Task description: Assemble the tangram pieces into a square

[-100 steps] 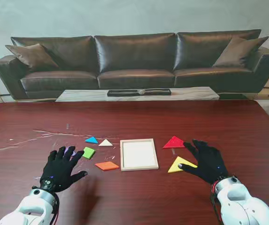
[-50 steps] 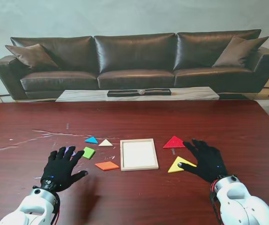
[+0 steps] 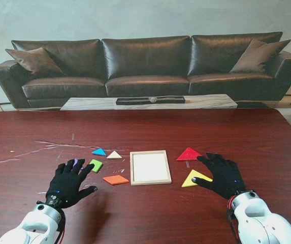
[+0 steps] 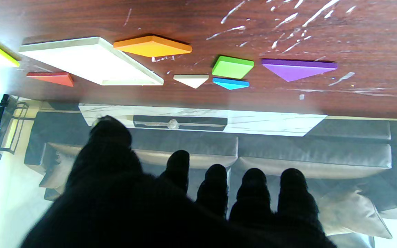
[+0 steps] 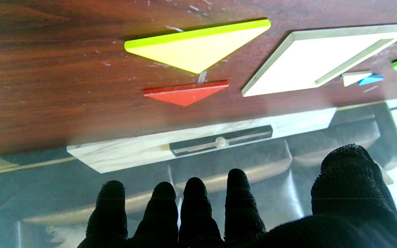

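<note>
Nothing placed yet: square tray [image 3: 150, 167] bare, both hands [image 3: 67, 182] [image 3: 223, 174] spread and holding nothing, yellow triangle [image 3: 194, 178] at right hand's thumb, purple triangle [image 4: 296, 67] beyond left fingertips.

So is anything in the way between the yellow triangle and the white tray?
No. The yellow triangle lies just right of the tray, with only bare table between them. The red triangle sits farther from me, off that path.

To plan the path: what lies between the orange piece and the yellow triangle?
The square tray lies between the orange piece and the yellow triangle, as the stand view shows.
</note>
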Controlling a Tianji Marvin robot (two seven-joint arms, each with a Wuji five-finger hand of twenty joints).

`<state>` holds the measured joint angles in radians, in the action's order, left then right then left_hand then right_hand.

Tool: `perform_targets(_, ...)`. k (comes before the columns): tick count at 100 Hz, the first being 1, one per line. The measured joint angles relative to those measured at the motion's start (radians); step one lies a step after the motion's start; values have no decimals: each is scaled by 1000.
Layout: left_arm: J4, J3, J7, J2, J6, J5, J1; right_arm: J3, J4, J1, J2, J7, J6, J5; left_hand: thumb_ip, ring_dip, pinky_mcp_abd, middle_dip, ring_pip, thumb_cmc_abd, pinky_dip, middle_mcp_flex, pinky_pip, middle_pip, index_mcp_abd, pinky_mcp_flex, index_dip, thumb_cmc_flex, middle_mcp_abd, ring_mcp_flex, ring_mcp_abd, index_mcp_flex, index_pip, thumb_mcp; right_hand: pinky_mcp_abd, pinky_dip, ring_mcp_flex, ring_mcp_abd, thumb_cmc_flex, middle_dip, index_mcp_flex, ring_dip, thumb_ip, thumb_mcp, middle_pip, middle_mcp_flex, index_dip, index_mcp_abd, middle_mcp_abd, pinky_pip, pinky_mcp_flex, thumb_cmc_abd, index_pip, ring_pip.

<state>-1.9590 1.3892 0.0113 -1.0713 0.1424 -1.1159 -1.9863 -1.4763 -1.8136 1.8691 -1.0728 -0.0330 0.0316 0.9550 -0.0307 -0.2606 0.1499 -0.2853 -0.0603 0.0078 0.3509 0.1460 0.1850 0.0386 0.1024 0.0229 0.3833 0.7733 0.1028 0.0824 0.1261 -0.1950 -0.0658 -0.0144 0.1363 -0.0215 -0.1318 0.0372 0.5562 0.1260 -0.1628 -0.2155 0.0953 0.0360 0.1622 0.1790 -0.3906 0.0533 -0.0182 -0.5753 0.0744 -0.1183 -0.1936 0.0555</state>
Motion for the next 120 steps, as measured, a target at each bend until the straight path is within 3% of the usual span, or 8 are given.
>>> perform_targets(17,19,-8,0,2,-42,19,17,-15,-26,-40,13,-237,-74,11,0,-1,0,0,0,0,0,0,0,0,0,0,0,0,0,0,0,0,0,0,3,0,0,-12,0,6,16,0,0,0,20,0,18,4,-2,-6,0,-20,-11,-1)
perform_targets(58,68,-55,3,7,-111,56,88,19,89,-207,53,-340,-217,-22,0,-2,0,-1,0,0,0,0,0,0,0,0,0,1,0,0,0,0,0,0,2,0,0,-24,0,8,16,0,0,0,21,0,60,29,-10,-6,0,-37,30,-1)
perform_targets(120,160,-130,15,11,-186,117,221,93,286,-256,65,-276,-238,0,0,-7,0,-1,0,0,0,0,0,0,0,0,0,3,0,0,-1,0,-1,0,2,0,1,-24,21,8,16,0,0,0,20,0,68,50,-10,-13,0,-78,90,33)
